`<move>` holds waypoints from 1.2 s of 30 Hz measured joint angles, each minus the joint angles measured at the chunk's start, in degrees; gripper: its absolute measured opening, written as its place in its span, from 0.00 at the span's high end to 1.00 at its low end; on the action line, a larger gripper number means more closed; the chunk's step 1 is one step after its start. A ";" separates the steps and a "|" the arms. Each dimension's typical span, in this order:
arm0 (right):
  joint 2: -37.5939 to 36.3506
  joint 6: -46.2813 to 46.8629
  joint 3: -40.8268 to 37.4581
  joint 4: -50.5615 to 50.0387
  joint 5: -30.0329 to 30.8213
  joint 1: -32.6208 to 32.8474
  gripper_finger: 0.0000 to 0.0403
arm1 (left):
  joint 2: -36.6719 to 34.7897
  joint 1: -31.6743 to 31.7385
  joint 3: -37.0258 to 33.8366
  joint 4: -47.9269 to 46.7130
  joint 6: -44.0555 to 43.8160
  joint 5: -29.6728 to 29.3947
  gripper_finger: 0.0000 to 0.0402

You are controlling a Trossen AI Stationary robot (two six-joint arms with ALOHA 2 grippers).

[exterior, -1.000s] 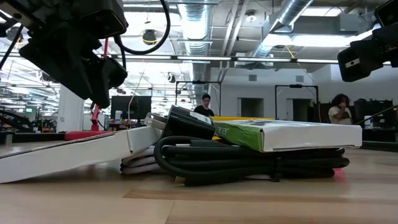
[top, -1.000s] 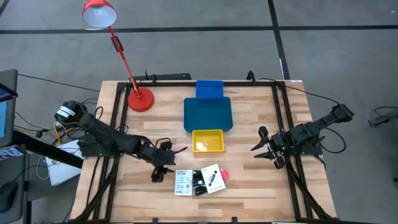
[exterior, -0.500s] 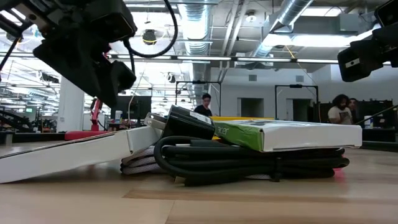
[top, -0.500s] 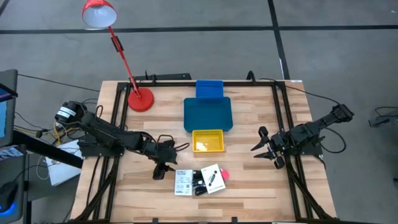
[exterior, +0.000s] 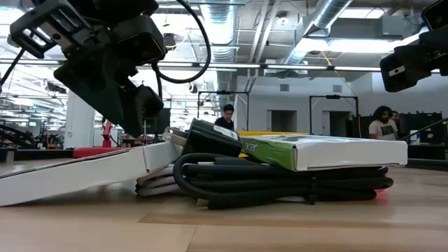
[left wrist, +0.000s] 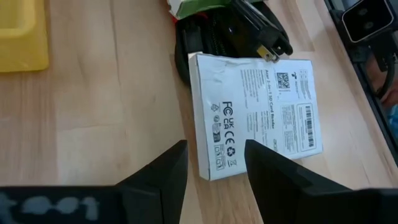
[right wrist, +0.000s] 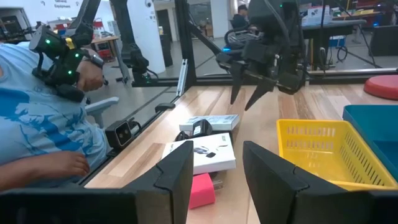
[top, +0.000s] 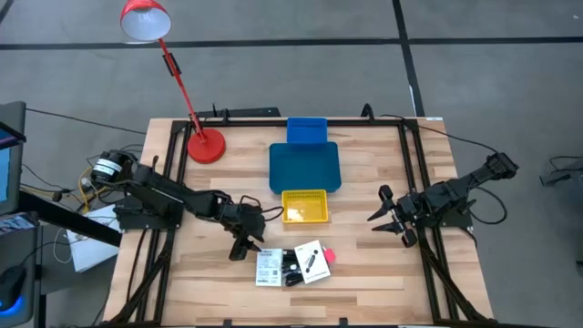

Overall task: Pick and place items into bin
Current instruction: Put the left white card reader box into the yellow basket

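Observation:
The items lie in a small pile near the table's near edge: a white printed card [top: 269, 267] [left wrist: 256, 113], a second white card with a black picture [top: 311, 261] [right wrist: 202, 154], a pink-red piece [top: 329, 256] [right wrist: 200, 190] and coiled black cable [exterior: 280, 183] [left wrist: 205, 43]. My left gripper [top: 246, 244] [left wrist: 214, 163] is open, just left of the pile, above the printed card's edge and touching nothing. My right gripper [top: 386, 220] [right wrist: 217, 167] is open and waits at the table's right.
A yellow bin [top: 304, 206] [right wrist: 318, 152] stands just beyond the pile. Behind it lie a blue tray [top: 304, 167] and a small blue box [top: 306, 130]. A red lamp [top: 206, 146] stands at the far left. People are in the room beyond the table.
My left gripper has moved toward the table's right and a little down, closing on the pile of items. It has stayed open. The items have kept still.

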 joint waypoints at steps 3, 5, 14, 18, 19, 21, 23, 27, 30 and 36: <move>0.00 0.02 0.01 0.01 0.00 0.00 0.67 | 0.00 0.38 0.00 -0.04 0.59 0.14 0.63; 0.00 0.01 0.01 -0.01 0.00 0.00 0.67 | 0.02 0.54 0.00 -0.04 0.62 0.30 0.63; 0.00 0.00 0.00 0.00 0.00 0.00 0.67 | 0.01 0.91 0.00 -0.04 1.56 0.86 0.63; 0.00 0.00 0.01 -0.01 0.00 0.00 0.67 | 0.02 1.75 0.00 -0.06 1.97 1.07 0.63; 0.00 0.00 -0.01 -0.01 0.00 0.00 0.67 | 0.01 1.89 0.00 -0.06 2.17 1.13 0.63; 0.00 0.02 0.01 0.01 0.00 0.00 0.67 | 0.00 2.11 0.00 -0.04 2.73 1.50 0.63; 0.00 0.00 0.01 -0.01 0.00 0.00 0.67 | 0.00 2.29 0.00 -0.06 2.95 1.69 0.63; 0.00 0.00 0.01 -0.01 0.00 0.00 0.67 | 0.01 2.41 0.00 -0.06 3.41 1.69 0.63; 0.00 0.01 0.01 0.00 0.00 0.00 0.67 | 0.00 2.39 0.00 -0.06 3.68 1.65 0.63; 0.00 0.01 0.00 0.01 0.00 0.00 0.67 | 0.00 2.39 0.00 0.01 4.83 1.29 0.63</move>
